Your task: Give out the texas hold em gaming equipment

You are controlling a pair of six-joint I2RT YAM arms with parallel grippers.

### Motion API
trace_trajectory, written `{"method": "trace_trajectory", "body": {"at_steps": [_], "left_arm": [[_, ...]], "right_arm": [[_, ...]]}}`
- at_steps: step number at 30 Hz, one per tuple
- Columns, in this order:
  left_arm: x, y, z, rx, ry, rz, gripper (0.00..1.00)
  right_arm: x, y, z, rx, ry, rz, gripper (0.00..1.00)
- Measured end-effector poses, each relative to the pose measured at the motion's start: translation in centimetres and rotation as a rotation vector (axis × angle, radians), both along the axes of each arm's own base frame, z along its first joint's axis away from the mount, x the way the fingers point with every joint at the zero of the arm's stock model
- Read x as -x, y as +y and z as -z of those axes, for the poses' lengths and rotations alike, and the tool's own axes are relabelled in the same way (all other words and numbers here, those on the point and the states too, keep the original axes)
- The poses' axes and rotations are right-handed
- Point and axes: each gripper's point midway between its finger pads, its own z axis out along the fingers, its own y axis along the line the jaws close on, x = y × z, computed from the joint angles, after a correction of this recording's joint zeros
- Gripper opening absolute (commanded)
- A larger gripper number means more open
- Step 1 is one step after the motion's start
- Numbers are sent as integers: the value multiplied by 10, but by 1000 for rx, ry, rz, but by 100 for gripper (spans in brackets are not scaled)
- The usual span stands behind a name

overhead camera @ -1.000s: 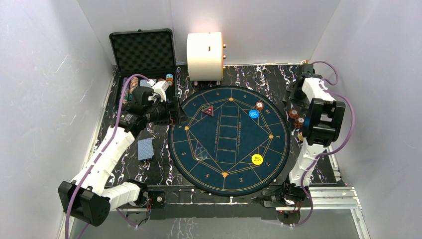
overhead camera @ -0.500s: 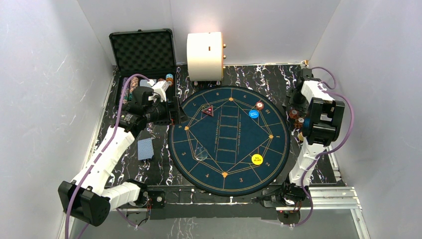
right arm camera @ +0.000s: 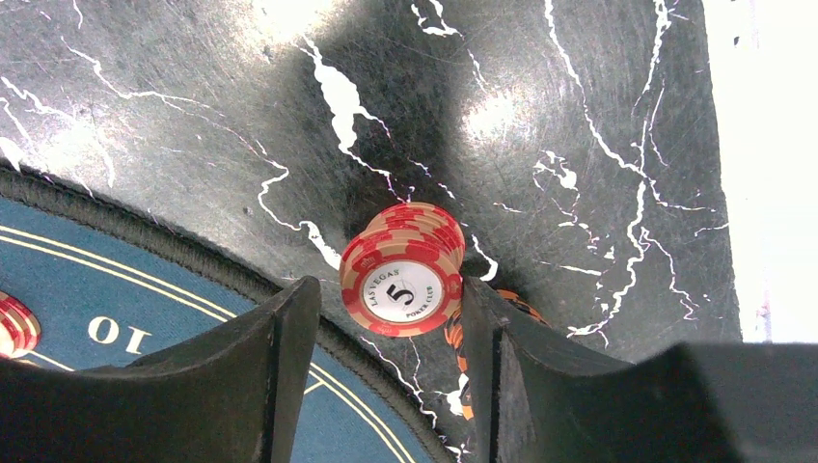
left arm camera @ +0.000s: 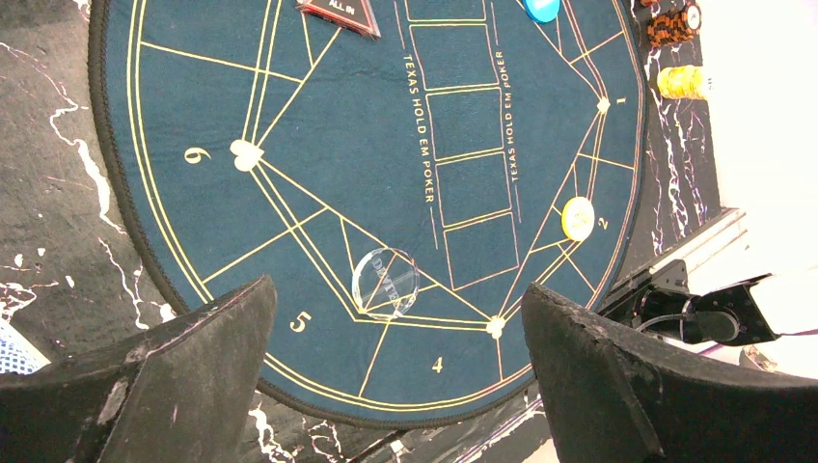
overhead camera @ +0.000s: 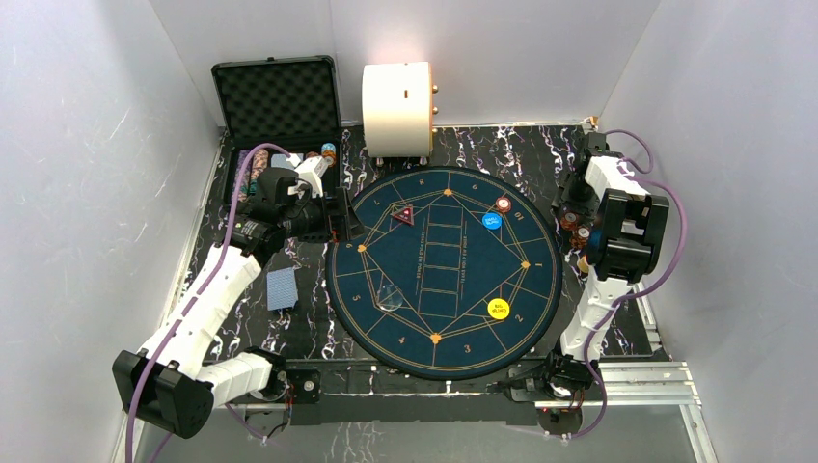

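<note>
A stack of red-and-cream poker chips [right arm camera: 402, 282] stands on the black marbled tabletop just off the round blue mat [overhead camera: 386, 246]. My right gripper [right arm camera: 391, 299] straddles the stack. Its right finger touches the chips and a gap shows at the left finger, so it is open. From above, that gripper [overhead camera: 576, 214] sits at the mat's right edge. My left gripper [left arm camera: 400, 376] hangs wide open and empty over the mat's left side. On the mat lie a red triangular marker [overhead camera: 402, 215], a blue button [overhead camera: 492, 221], a yellow button [overhead camera: 498, 310], a red chip [overhead camera: 503, 204] and a clear dealer disc [left arm camera: 385, 283].
Orange chips [right arm camera: 453, 333] sit behind the right finger. A yellow chip stack [left arm camera: 681, 82] is nearby. Blue-backed cards [overhead camera: 281, 288] lie left of the mat. The open black case [overhead camera: 280, 106] with chips stands at the back left, with a big cream cylinder [overhead camera: 397, 108] beside it.
The right gripper's jaws have narrowed around the red chip stack, and the wrist has shifted slightly toward the front. The left arm has not moved.
</note>
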Motion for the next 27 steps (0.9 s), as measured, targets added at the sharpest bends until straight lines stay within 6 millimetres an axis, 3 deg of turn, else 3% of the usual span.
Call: {"method": "trace_trajectory", "body": {"at_steps": [9,19,27], "left_arm": [[0,0,0,0,0,0,98],[0,0,0,-1,0,2,98],[1,-1,0,-1,0,4,99]], "right_arm": [[0,-1,3,-1,4,4,53],[0,-3,3,-1,4,11,32],[1,0,-8,1,-12,7,30]]}}
